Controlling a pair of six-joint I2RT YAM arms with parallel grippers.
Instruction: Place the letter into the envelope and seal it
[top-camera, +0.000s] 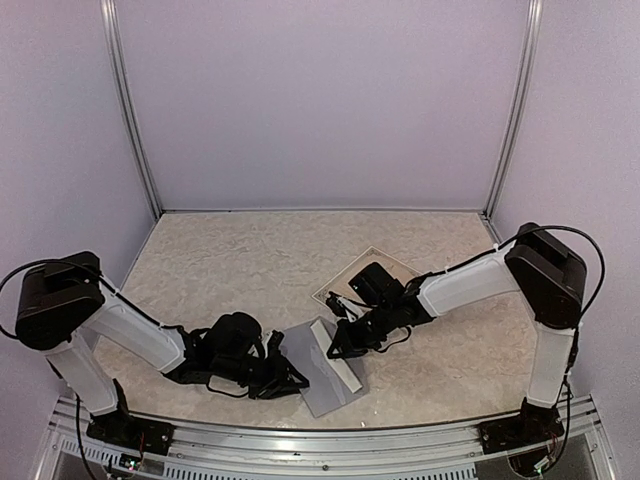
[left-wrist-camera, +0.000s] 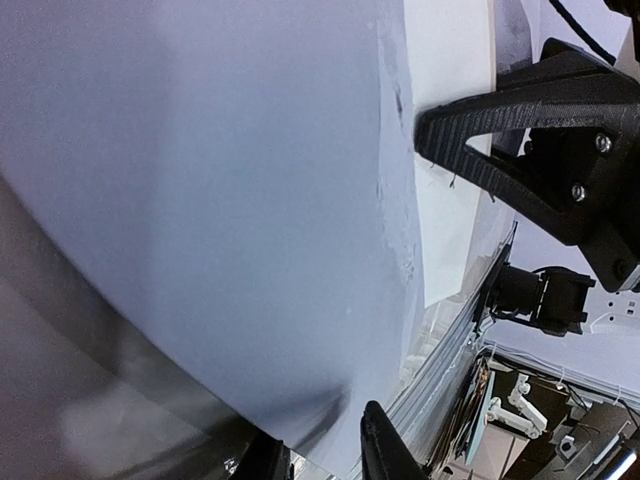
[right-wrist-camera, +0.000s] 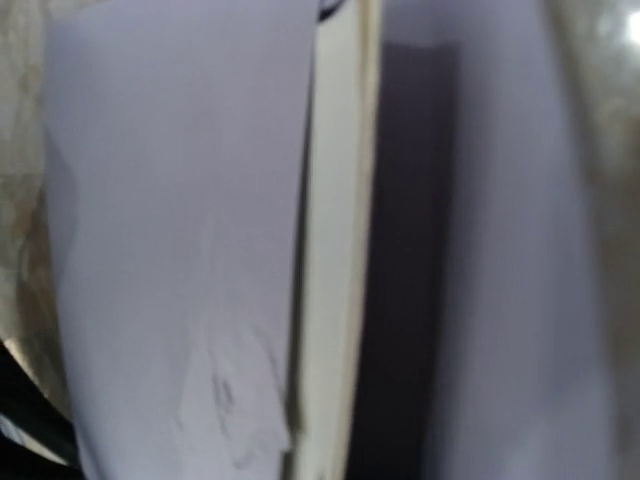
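Note:
The grey envelope (top-camera: 318, 378) lies at the near middle of the table and fills the left wrist view (left-wrist-camera: 200, 200). My left gripper (top-camera: 296, 381) is at its left edge, its fingers (left-wrist-camera: 385, 452) closed on the paper. The cream letter (top-camera: 340, 362) lies flat along the envelope's right side, partly inside it. It shows as a pale strip in the right wrist view (right-wrist-camera: 335, 250) and in the left wrist view (left-wrist-camera: 445, 150). My right gripper (top-camera: 334, 349) grips the letter's top edge; one of its fingers (left-wrist-camera: 480, 125) shows from the left wrist. The right wrist view is blurred and shows no fingers.
A shallow tray (top-camera: 372, 268) lies behind the right arm. Grey walls close in the marbled table (top-camera: 250, 260) on three sides. A metal rail (top-camera: 330, 440) runs along the near edge.

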